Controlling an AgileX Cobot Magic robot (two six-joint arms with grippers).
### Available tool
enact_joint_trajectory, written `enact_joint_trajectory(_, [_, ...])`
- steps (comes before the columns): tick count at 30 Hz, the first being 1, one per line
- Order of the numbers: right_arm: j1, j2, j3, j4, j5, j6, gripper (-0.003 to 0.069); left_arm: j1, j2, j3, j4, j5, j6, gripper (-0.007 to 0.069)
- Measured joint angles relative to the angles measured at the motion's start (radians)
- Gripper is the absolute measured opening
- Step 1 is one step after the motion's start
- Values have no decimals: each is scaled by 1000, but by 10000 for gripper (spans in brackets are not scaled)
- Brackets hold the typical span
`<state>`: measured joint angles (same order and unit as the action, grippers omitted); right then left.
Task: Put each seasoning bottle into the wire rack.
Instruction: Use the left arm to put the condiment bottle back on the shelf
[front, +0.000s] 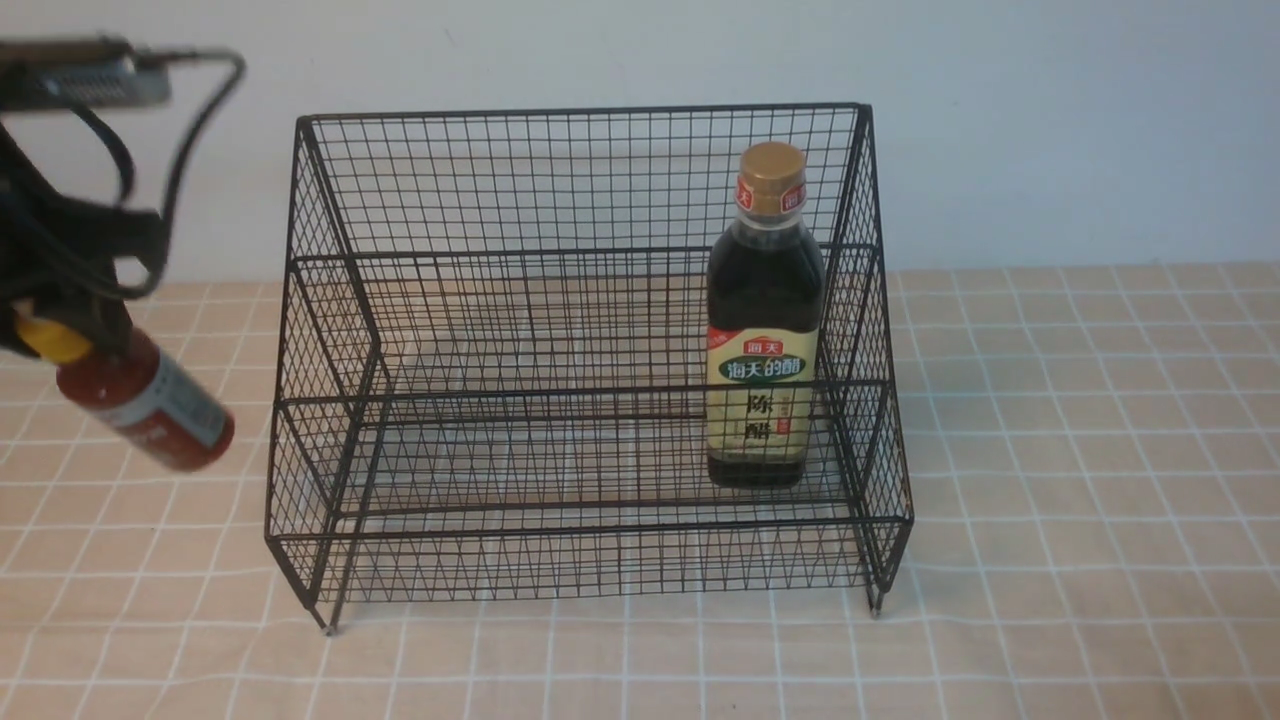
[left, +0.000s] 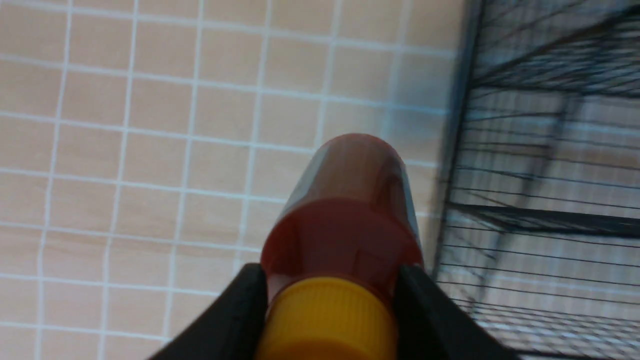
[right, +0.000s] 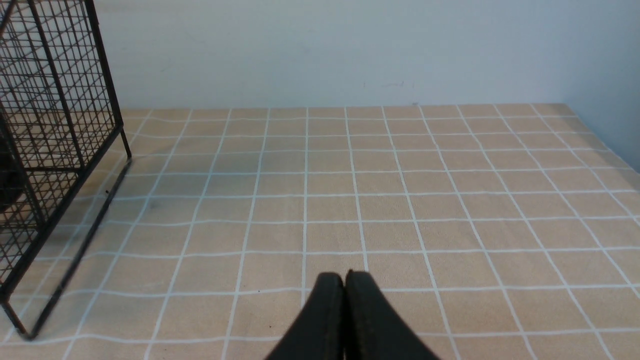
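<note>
The left jaws pinch the red-sauce bottle (front: 150, 405) at its neck, below the yellow cap (left: 327, 315). Its long axis slants down from the jaws, base toward the wire rack (front: 580, 110), near on their right. The right jaws, pressed together, lie beyond the rack.

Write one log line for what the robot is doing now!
left pincer: shut on red-sauce bottle, tilted, left of wire rack | right pincer: shut, empty | dark bottle: in rack

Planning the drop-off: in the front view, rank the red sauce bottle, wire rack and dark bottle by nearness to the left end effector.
1. Red sauce bottle, gripped, far left.
2. Wire rack, center.
3. Dark bottle, rack's right end.
</note>
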<state>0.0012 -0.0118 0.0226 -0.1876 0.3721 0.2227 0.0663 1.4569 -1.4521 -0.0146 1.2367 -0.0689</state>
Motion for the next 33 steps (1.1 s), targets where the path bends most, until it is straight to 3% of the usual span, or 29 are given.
enact_joint_trajectory(12, [0,0,0,0,0,0,-13,-25,-196,0,-217,42,12,287])
enact_joint_trajectory(21, [0,0,0,0,0,0,-13,-277,-77,0,-104,42,-36,287])
enact_joint_trajectory(33, [0,0,0,0,0,0,-13,-315,130,2,-39,17,-97,287])
